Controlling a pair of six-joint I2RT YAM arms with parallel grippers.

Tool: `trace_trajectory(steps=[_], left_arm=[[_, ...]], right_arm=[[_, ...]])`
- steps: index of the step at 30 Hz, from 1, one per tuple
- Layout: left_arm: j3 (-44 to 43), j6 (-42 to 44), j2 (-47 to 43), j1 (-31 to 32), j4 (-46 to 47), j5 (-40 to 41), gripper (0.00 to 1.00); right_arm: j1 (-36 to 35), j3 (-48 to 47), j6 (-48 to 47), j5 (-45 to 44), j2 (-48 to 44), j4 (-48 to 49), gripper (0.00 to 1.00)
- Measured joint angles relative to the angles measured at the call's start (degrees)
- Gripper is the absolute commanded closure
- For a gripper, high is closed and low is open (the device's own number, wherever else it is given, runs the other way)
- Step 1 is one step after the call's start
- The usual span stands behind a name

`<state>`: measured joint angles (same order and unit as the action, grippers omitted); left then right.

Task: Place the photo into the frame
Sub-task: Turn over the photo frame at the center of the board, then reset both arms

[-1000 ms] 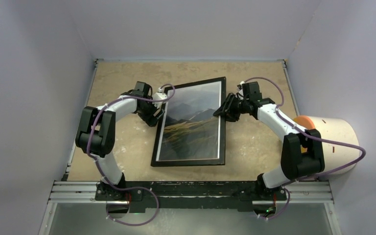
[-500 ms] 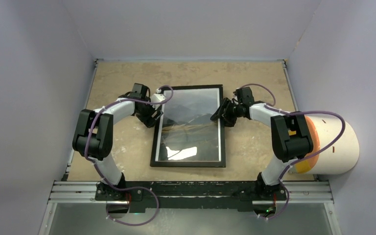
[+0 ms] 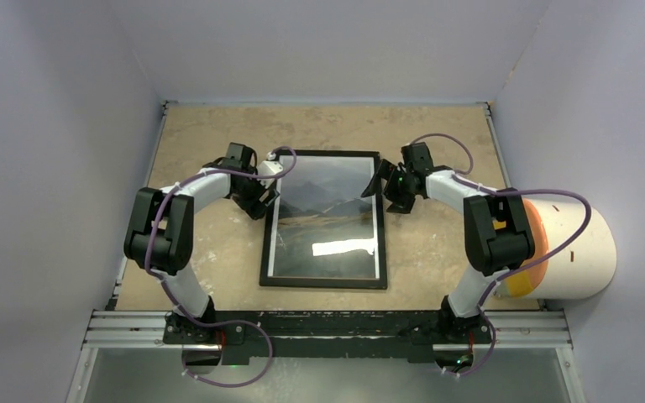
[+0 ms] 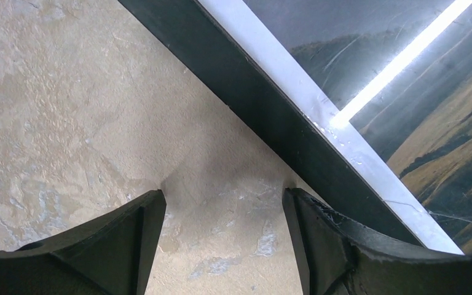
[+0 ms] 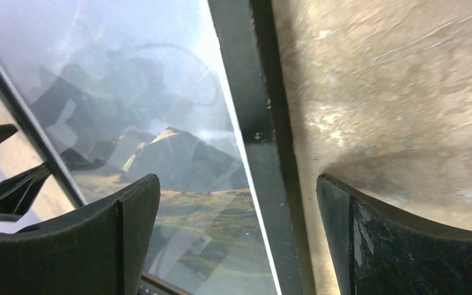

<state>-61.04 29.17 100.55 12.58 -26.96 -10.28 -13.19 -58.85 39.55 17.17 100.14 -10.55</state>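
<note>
The black-rimmed frame (image 3: 322, 283) lies flat, face up, in the middle of the table. The photo (image 3: 327, 214), a misty mountain landscape, sits inside it behind the reflective pane. My left gripper (image 3: 264, 200) is open just off the frame's left rim near the top; in the left wrist view only bare table lies between its fingers (image 4: 224, 203), and the rim (image 4: 239, 86) runs just beyond the right fingertip. My right gripper (image 3: 380, 186) is open over the right rim near the top. In the right wrist view its jaws (image 5: 238, 184) straddle the rim (image 5: 246, 104) and the photo's edge (image 5: 178, 153) without gripping.
A white cylinder with an orange end (image 3: 575, 248) stands off the table's right side, close to the right arm's elbow. Pale walls close in the table at the back and both sides. A metal rail (image 3: 327, 327) runs along the near edge.
The frame, tilted up a second ago with my right gripper on its right rim, has come down flat. My right gripper has opened and let go. My left arm barely moved.
</note>
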Motion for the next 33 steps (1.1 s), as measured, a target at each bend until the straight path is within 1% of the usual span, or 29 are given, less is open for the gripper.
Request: trace_trajectory(steps=[5,8,11,14,16,18,20,22,24,27,33], left_arm=[[-0.2,0.0,-0.1,-0.8,-1.2,-0.3,0.1],[-0.7,-0.1,-0.1,-2.8,-2.8,-1.1,0.08],[-2.6,-1.2,-0.1,-7.1,-4.0,-3.9,0.06],[-4.3,-4.3,-0.9,-13.7,-1.4,-8.1,0.05],[-3.5,-7.6,-3.1,-17.7,3.3,-9.4,0.04],[0.0,-11.4,-6.5,-19.6,10.6,-8.6,0.04],[5.5,-14.5,-10.0,-19.6,18.8,-7.6,0.04],[9.8,-16.3,-11.4,-19.1,24.9,-7.1,0.03],[14.4,-16.7,-11.7,-18.6,31.4,-7.0,0.03],[20.8,-16.8,-11.7,-18.6,40.0,-6.8,0.01],[32.5,-20.6,-11.7,-18.6,60.2,-6.6,0.01]], right_arm=[[0.0,-1.7,-2.6,-5.7,0.0,-4.0,0.01],[0.0,-1.9,-3.4,-9.7,-1.0,-6.4,0.01],[0.0,-1.9,-4.4,-16.1,-4.8,-7.5,0.01],[0.0,-1.5,-5.4,-25.5,-11.0,-5.7,0.01],[0.0,-0.3,-6.7,-32.2,-14.4,-1.7,0.01],[0.1,2.3,-8.7,-38.6,-16.0,3.7,0.01],[0.1,6.6,-11.6,-45.2,-15.8,9.6,0.01],[0.2,9.3,-13.3,-48.4,-15.1,12.4,0.01],[0.4,13.7,-16.0,-52.0,-14.6,17.8,0.01],[0.5,20.9,-20.2,-55.5,-14.6,28.6,0.01],[0.9,34.0,-26.8,-56.9,-14.7,50.0,0.01]])
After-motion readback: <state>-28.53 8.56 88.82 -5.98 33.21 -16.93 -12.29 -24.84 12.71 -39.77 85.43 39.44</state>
